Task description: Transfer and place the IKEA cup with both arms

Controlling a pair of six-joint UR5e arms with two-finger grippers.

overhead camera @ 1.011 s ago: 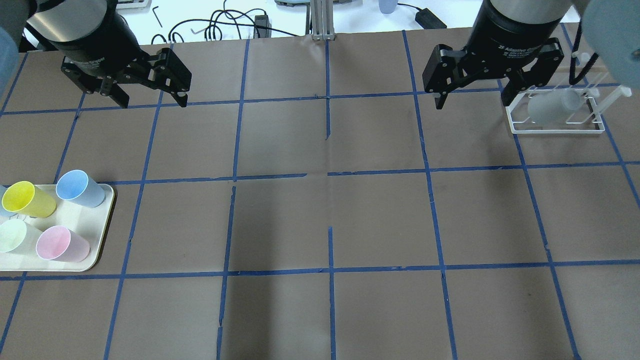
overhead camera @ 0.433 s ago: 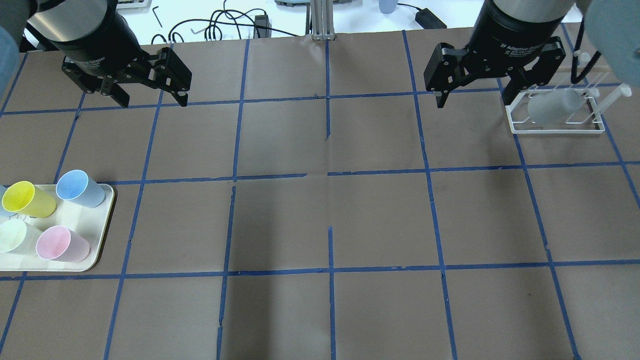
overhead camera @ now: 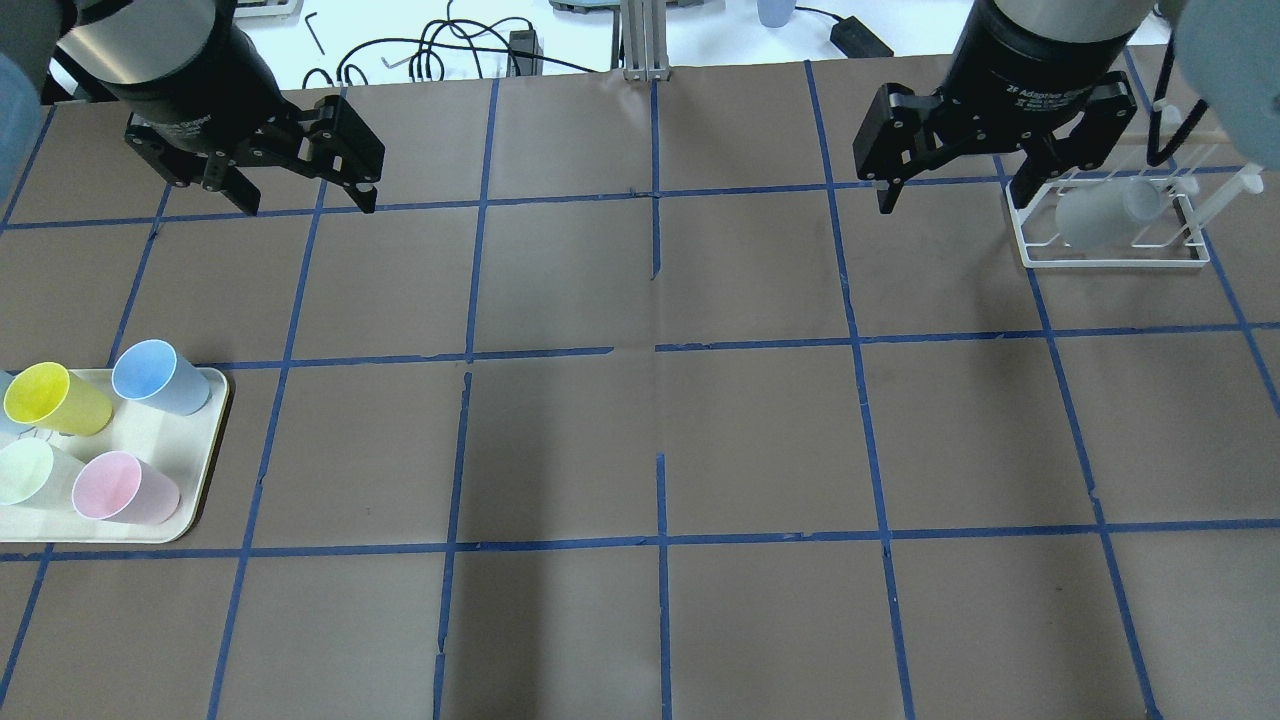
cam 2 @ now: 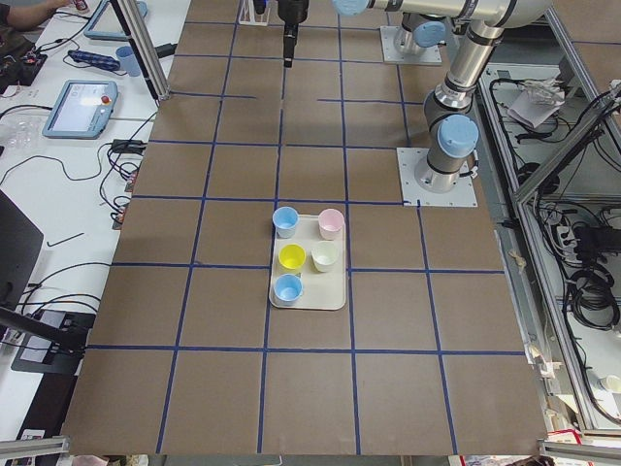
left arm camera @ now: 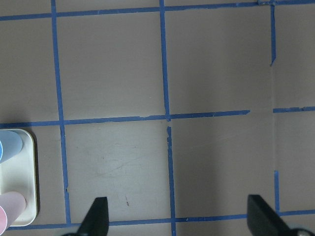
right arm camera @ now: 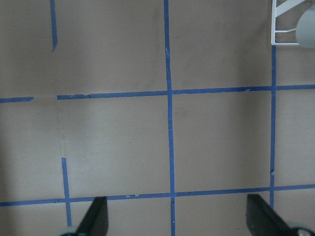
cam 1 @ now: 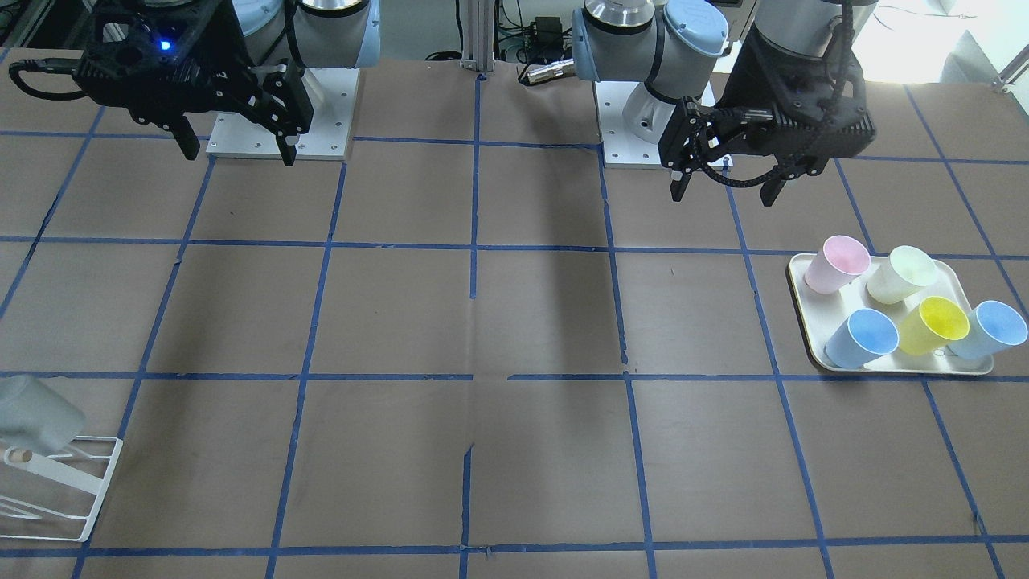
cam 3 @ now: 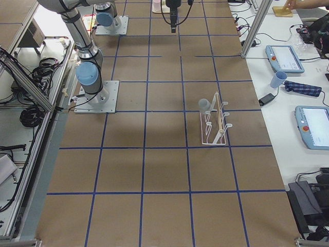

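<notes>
The IKEA cup (overhead camera: 1100, 215) is held tilted on the white wire rack (overhead camera: 1110, 262), at the rack's end that faces the tray (overhead camera: 215, 400). It is touched by neither gripper. In the right side view the cup (cam 3: 204, 105) is seen raised off the table (cam 3: 164, 170) on the rack (cam 3: 213, 135). In the front-facing view only part of the cup (cam 1: 36, 414) and a corner of the rack (cam 1: 88, 490) are caught at the picture's edge.

The right gripper (overhead camera: 955, 200) is held with its fingers wide apart and nothing between them. In the overhead view one of its fingers overlaps the rack's near corner. In the front-facing view the same gripper (cam 1: 240, 155) is shown well apart from the rack, toward the robot's base, so the overlap is read as one of height only. From the right wrist camera the spread fingers (right arm camera: 96, 216) are seen over bare table, with the cup (right arm camera: 307, 27) and the rack (right arm camera: 283, 29) cut off in the upper corner.

The left gripper (overhead camera: 308, 208) is also held spread and empty, far from the rack and over the tray's half of the table. Through the left wrist camera only the tray's edge (left arm camera: 29, 172) and parts of a light blue cup and a pink cup are shown.

On the tray, well apart from the rack, a yellow cup (overhead camera: 55, 398), a light blue cup (overhead camera: 158, 376), a pale green cup (overhead camera: 35, 473) and a pink cup (overhead camera: 122, 487) are seen from overhead. A second light blue cup (cam 1: 997, 326), nearly cut off in the overhead view, is shown whole only in the front-facing and left side views.
</notes>
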